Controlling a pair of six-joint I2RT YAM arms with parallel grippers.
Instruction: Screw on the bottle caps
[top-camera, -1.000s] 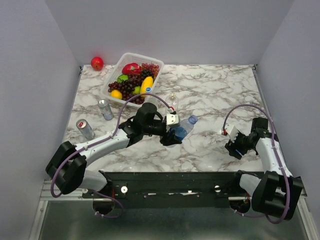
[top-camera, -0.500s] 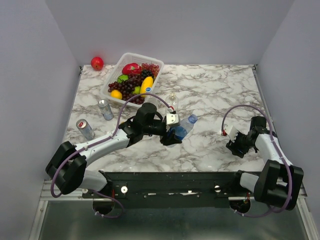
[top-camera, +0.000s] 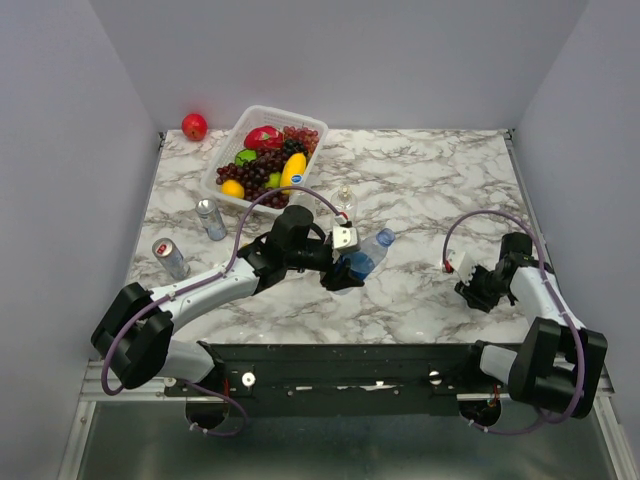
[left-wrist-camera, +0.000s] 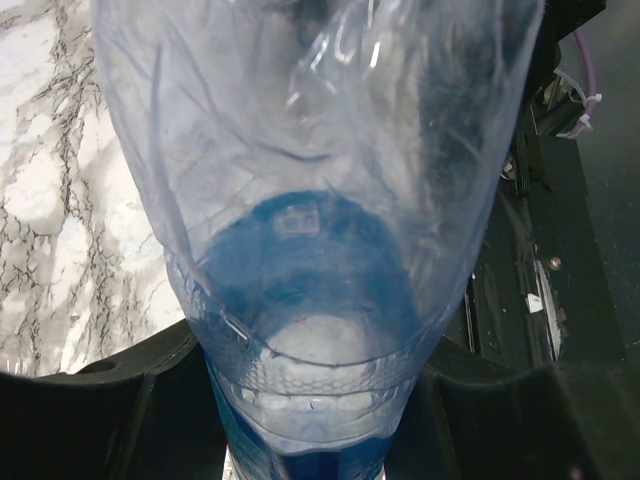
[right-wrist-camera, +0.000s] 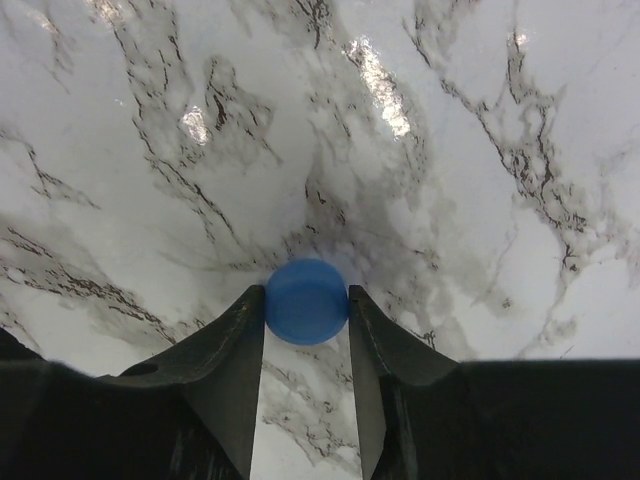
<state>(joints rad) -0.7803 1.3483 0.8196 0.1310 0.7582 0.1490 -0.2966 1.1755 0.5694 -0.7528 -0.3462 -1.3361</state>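
My left gripper is shut on the blue-tinted bottle and holds it tilted over the table's middle, neck toward the far right. In the left wrist view the bottle fills the frame between the dark fingers. My right gripper is low at the right side of the table. In the right wrist view it is shut on the plain blue cap, at or just above the marble. A colourless bottle stands upright behind the left gripper. Another blue cap is on the clear bottle beside the fruit basket.
A white basket of fruit stands at the back left, with a red apple beside it. Two slim silver cans stand on the left side. Grey walls close in the table on three sides.
My right gripper has shifted slightly to the right and turned a little. My left arm and the bottle have not moved.
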